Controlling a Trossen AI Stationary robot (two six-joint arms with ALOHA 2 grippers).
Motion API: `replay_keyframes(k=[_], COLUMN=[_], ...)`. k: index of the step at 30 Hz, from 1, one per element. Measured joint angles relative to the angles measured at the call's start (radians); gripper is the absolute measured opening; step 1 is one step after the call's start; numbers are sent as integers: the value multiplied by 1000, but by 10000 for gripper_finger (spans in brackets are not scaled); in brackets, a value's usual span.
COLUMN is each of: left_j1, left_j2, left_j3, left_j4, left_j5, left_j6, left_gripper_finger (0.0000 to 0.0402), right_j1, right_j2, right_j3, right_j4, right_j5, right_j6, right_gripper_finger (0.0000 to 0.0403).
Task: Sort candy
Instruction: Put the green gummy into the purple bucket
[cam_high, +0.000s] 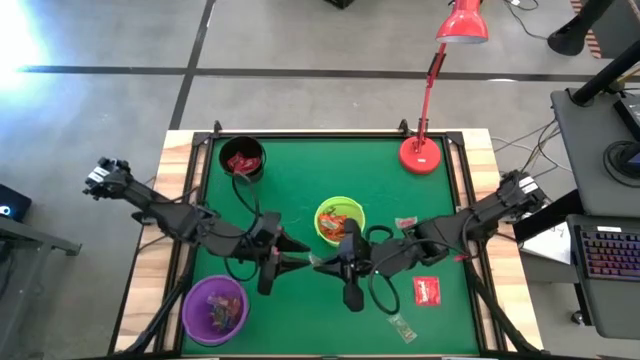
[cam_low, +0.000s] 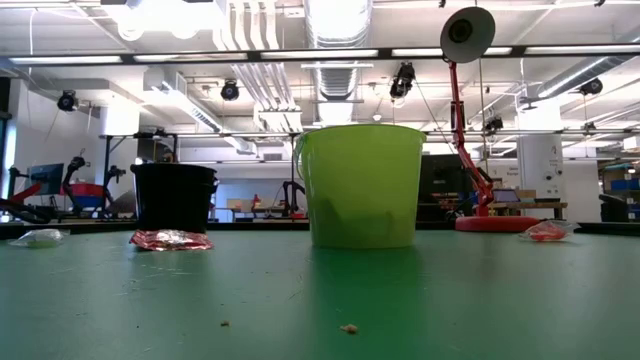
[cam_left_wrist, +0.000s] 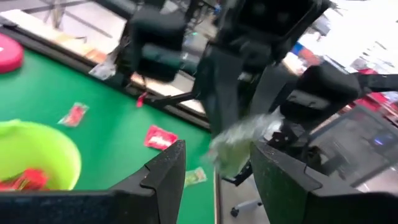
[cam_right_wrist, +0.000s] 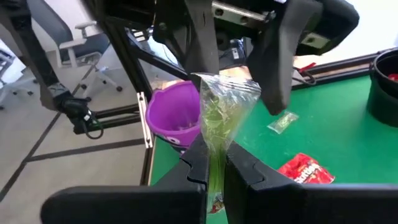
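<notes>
Grippers meet in mid-air above the green mat (cam_high: 290, 190) in the high view, left gripper (cam_high: 303, 262) at nine o'clock of right gripper (cam_high: 322, 263), lime bowl (cam_high: 340, 220) at twelve. Low view: black bowl (cam_low: 174, 197), bright workshop behind. Left wrist view: left jaws spread around the clear candy wrapper (cam_left_wrist: 239, 142). Right wrist view: right jaws pinch its twisted tail (cam_right_wrist: 216, 163), purple bowl (cam_right_wrist: 173, 112) beyond. Releasing before the left closes would likely drop it.

Beside the lime-green round plastic bowl (cam_high: 339, 221): green table mat (cam_high: 300, 180), flat red candy packet (cam_high: 427, 290), clear green-tinted twist-wrapped candy (cam_right_wrist: 221, 118).
</notes>
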Motion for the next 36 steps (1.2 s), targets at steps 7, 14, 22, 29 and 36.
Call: replay_keyframes(k=[7,14,22,29,36], left_j1=[40,63,65,65,65], left_j2=[20,25,25,26,26], left_j3=[0,2,3,3,4], left_j4=[57,89,88,79,66], left_j5=[118,143,172,195,197], left_j6=[43,65,77,78,105], left_gripper_finger=[164,161,120,69,22], right_j1=[-1,-2,-6,-17,-17], right_j2=[5,4,4,4,4], right_j3=[0,0,0,0,-1], right_j4=[10,9,8,7,7], right_j5=[0,6,6,4,4], right_j6=[0,0,0,8,7], right_gripper_finger=[13,13,13,13,13])
